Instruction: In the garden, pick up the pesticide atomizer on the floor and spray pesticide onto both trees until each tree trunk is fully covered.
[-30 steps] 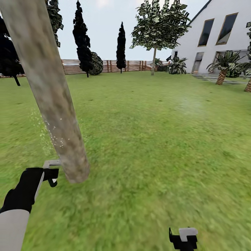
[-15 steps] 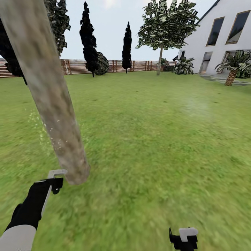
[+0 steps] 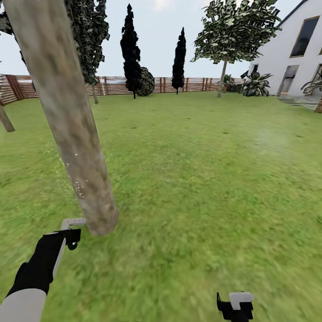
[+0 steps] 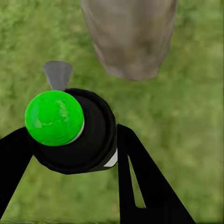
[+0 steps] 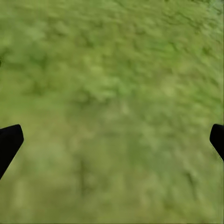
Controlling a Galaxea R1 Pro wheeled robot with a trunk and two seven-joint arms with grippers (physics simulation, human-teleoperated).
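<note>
One trunk in work: the near tree trunk [image 3: 67,116] rises just ahead of the left gripper [image 4: 70,140], whose fingers [image 4: 140,182] are clamped on the pesticide atomizer [image 4: 81,135]. The cap dot [image 4: 54,117] reads green in the left wrist view, and the grey nozzle [image 4: 58,74] points past the trunk's base [image 4: 130,42] at the lawn [image 3: 201,179]. In the head view, pale specks sit on the lower trunk and drift just beside it; probably spray, but the render is too soft to be sure. Coverage looks partial at best: the upper trunk shows no specks.

Right gripper [image 5: 112,135] hangs over grass well away from the trunk, fingers wide, holding nothing.

Pickup done. Left to do: finish this trunk, then the second tree [image 3: 237,27], at the far left of the head view, towards the fence [image 3: 112,85].
</note>
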